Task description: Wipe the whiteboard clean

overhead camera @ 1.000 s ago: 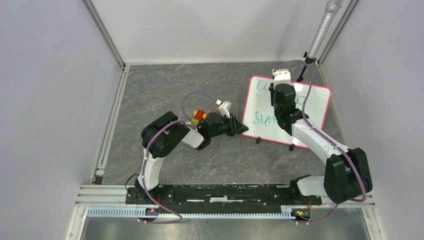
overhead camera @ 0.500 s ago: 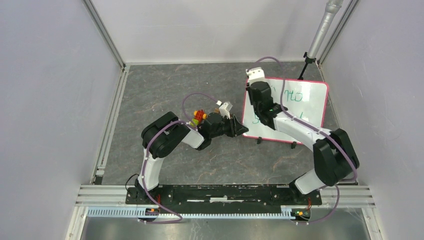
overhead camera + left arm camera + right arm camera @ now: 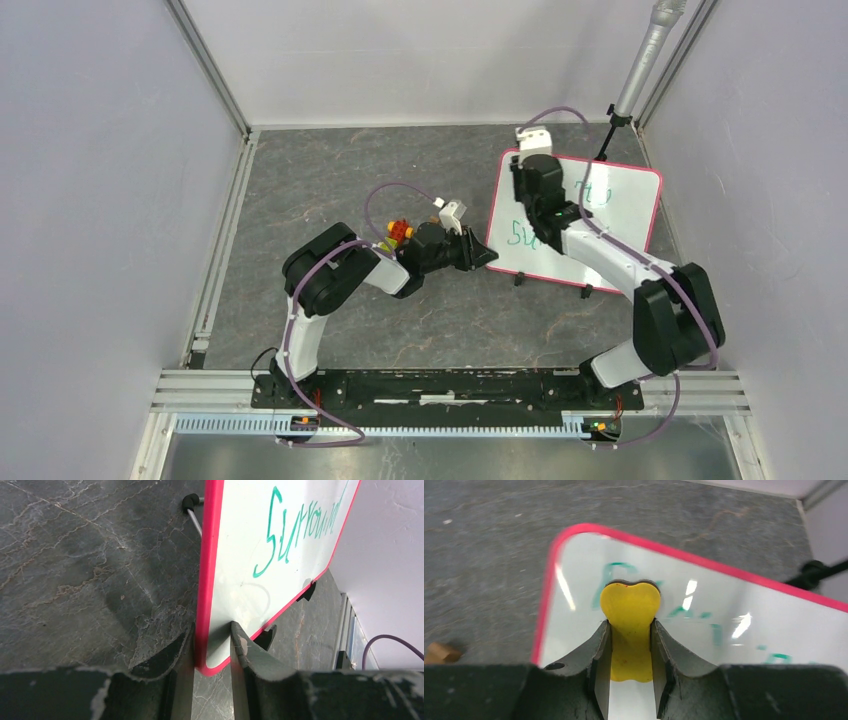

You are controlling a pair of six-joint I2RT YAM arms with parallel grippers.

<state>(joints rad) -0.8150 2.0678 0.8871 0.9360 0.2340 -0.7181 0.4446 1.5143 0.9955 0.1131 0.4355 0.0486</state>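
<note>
While the left claw (image 3: 212, 645) pinches the whiteboard (image 3: 625, 215) at its near corner, right side of the counter (image 3: 350, 180), the right claw (image 3: 630, 635) grips a yellow eraser (image 3: 631, 600) against its top; wiping looks underway, and the next strokes must reach the lower green writing (image 3: 300, 525).

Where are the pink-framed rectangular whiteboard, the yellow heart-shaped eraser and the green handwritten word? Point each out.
Pink-framed rectangular whiteboard (image 3: 235, 540): left wrist view, bare white face.
Yellow heart-shaped eraser (image 3: 631, 605): right wrist view, its lobed top.
Green handwritten word (image 3: 305, 525): left wrist view, middle letters.
</note>
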